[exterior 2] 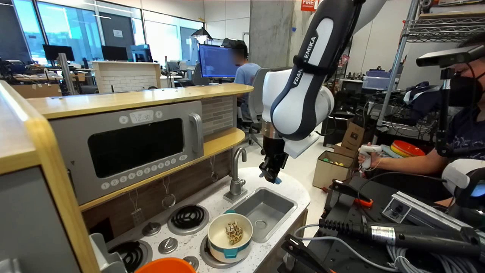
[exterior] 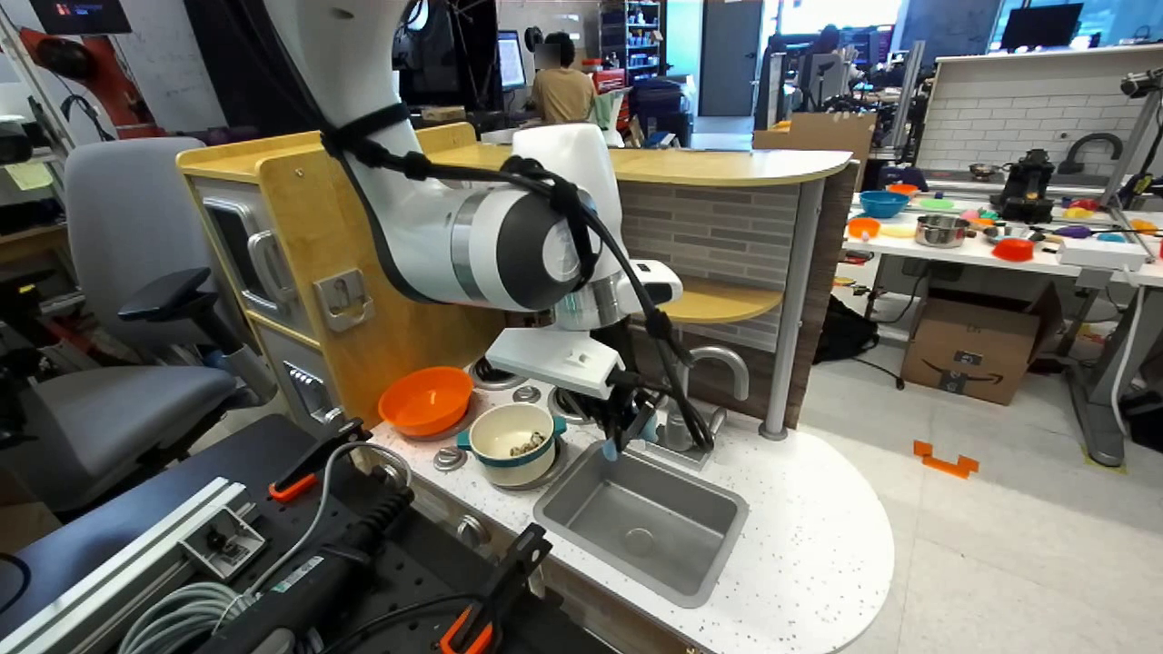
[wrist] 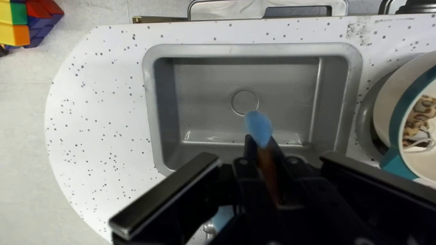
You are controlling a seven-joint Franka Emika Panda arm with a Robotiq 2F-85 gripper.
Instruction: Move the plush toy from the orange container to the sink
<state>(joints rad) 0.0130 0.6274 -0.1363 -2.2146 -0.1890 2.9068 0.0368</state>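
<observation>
Toy (wrist: 260, 132), one, in one end effector (wrist: 263, 147)

The plush toy (wrist: 266, 158) is tiny and blurred, orange-brown along its body and pale blue at one end, pinched in the hand (wrist: 262, 143) and held aloft; in both exterior views only bits of blue show there, too small for finer detail. Seen from the wrist, it stands out against the sink (wrist: 207, 88), a rectangular grey basin with rounded corners and a circle marked in its floor, let into a white, speckled desk (exterior: 809, 527); toy and basin are apart. The orange container (exterior: 425, 401), a round, shallow bowl of plain bright colour, stands upright on the same desk, mouth up, well away from the sink
</observation>
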